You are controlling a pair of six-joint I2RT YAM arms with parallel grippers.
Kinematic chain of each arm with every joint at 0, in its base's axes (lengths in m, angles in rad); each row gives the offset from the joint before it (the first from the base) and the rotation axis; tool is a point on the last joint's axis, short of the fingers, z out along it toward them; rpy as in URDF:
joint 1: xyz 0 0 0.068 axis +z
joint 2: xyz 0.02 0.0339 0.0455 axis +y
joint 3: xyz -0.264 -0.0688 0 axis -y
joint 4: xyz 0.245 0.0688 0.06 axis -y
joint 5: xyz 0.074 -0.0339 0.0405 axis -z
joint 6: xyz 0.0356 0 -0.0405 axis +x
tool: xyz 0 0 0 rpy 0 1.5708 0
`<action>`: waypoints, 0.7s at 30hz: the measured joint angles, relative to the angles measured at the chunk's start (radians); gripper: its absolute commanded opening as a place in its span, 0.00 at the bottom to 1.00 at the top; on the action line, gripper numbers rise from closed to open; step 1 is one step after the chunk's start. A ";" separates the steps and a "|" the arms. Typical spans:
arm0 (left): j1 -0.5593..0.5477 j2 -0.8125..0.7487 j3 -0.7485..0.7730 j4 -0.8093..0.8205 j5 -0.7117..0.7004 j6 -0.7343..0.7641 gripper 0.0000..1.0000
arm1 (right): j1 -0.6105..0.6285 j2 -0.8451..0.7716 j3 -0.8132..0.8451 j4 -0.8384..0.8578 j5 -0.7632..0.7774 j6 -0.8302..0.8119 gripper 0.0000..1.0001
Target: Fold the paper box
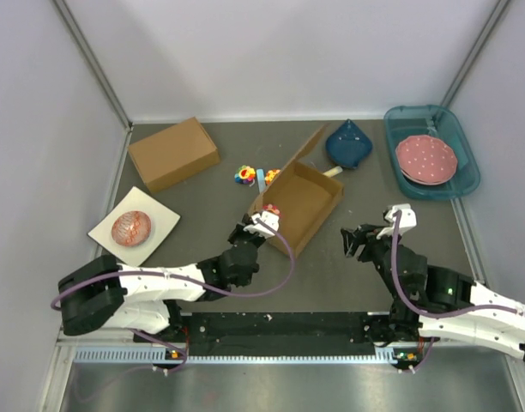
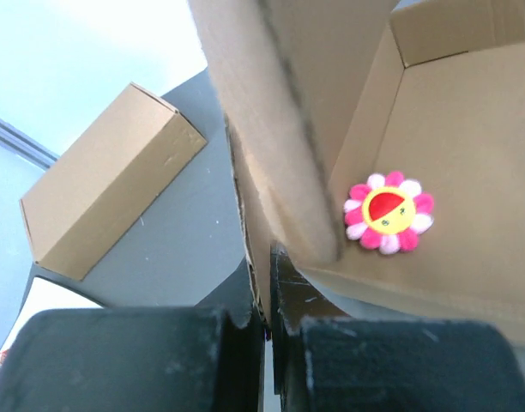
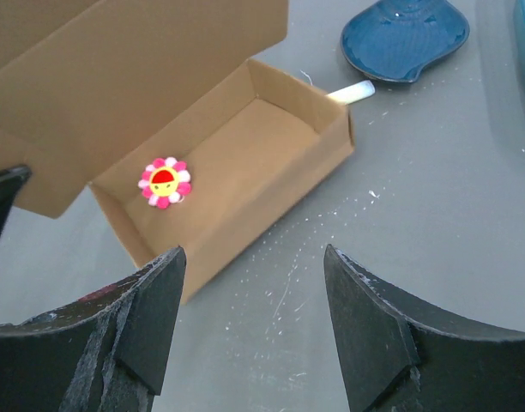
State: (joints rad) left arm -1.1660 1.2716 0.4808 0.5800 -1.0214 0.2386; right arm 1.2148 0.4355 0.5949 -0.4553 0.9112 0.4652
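**Top view.** The paper box (image 1: 307, 199) sits mid-surface (image 1: 331, 279) as an open shallow tray. Its long axis runs diagonally from near-left to far-right, and its lid flap stands up off the far-left long side.
- The left jaws are at its near-left corner, closed on the cardboard there.
- The right jaws hang to the right of the tray, apart from it, with a strip of bare surface between.
- A closed cardboard box (image 1: 172, 153) lies far left, well apart from the tray.
- A white plate (image 1: 157, 214) lies near the left wall.
- Small colourful toys (image 1: 244, 175) lie just beside the raised flap.
- A blue dish (image 1: 350, 144) lies near the tray's far corner.
- A teal tray (image 1: 468, 167) holding a pink plate (image 1: 425, 157) fills the far-right corner.

**Left wrist.** The jaws are pinched together with the edge of a cardboard wall running down between them. A flap leans over into the tray. A flower toy (image 2: 389, 212) lies on the tray floor, close to that flap. Dark surface shows between this wall and the closed box.

**Right wrist.** The jaws stand wide apart and hold nothing, above the surface beside the tray's near long wall. The tray's four walls stand upright with clean rims. A white stick (image 3: 349, 90) lies between the tray's far corner and the dish.
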 measured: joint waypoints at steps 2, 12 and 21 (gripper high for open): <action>0.000 -0.029 -0.020 0.055 0.013 0.066 0.00 | 0.000 0.007 -0.006 0.012 0.005 0.001 0.66; 0.002 -0.131 -0.154 0.241 0.109 0.201 0.00 | 0.000 0.027 -0.102 0.148 0.091 -0.012 0.66; 0.016 -0.130 -0.206 0.255 0.143 0.085 0.00 | -0.323 0.205 -0.233 0.474 -0.053 -0.106 0.61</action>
State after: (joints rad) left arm -1.1500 1.1416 0.2749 0.8352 -0.8787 0.3241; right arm 0.8917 0.6403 0.3618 0.0185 0.8581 0.3595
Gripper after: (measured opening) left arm 0.021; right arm 0.657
